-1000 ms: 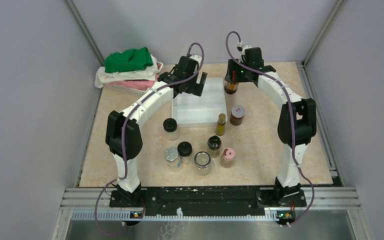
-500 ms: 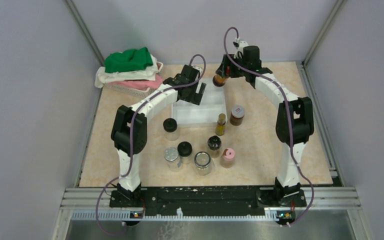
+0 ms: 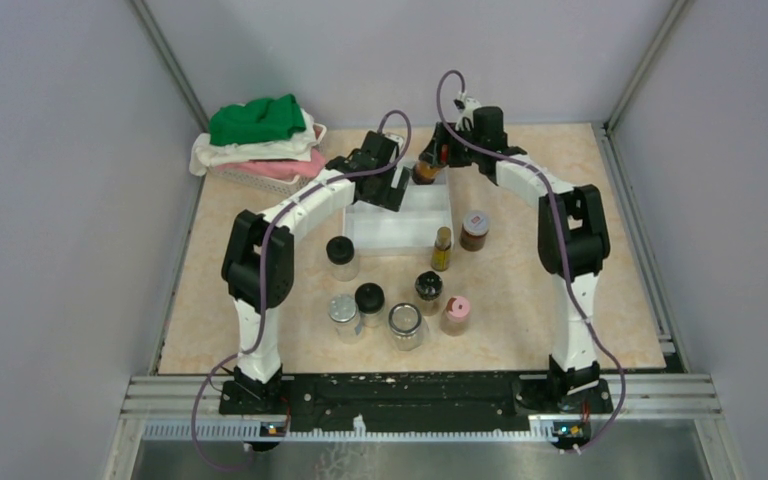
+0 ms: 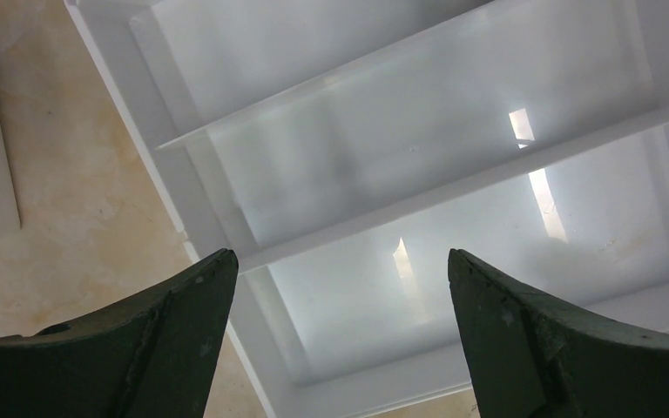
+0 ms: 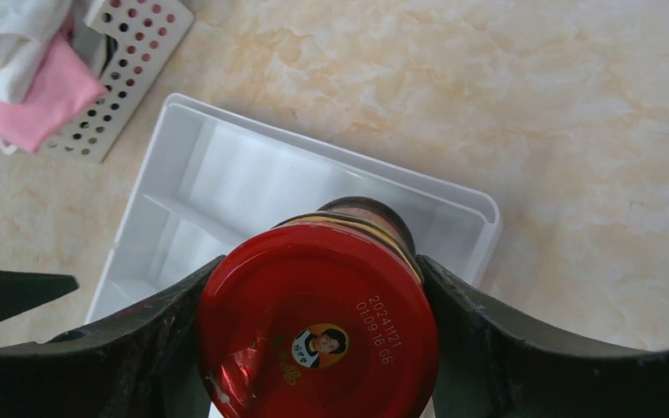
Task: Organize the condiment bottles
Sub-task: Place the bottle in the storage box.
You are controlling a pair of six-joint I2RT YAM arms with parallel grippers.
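Observation:
My right gripper [image 3: 430, 165] is shut on a red-capped glass jar [image 3: 424, 172] and holds it above the far edge of the white stepped tray [image 3: 400, 225]. In the right wrist view the red cap [image 5: 318, 335] fills the space between both fingers, with the tray [image 5: 226, 183] below. My left gripper [image 3: 392, 187] is open and empty over the tray's far left part; its wrist view shows the tray's steps [image 4: 418, 148]. On the table stand a black-capped jar [image 3: 340, 252], a slim amber bottle [image 3: 442, 247], a white-red capped jar [image 3: 475, 228] and several more jars [image 3: 405, 325].
A perforated white basket [image 3: 260, 172] with green, white and pink cloths [image 3: 258, 120] sits at the far left, close to the left arm; it also shows in the right wrist view [image 5: 131, 52]. Grey walls close in the table on three sides.
My right gripper has carried the red-capped jar leftward, from beside the tray's far right corner to above its far edge. My left gripper shifted slightly over the tray.

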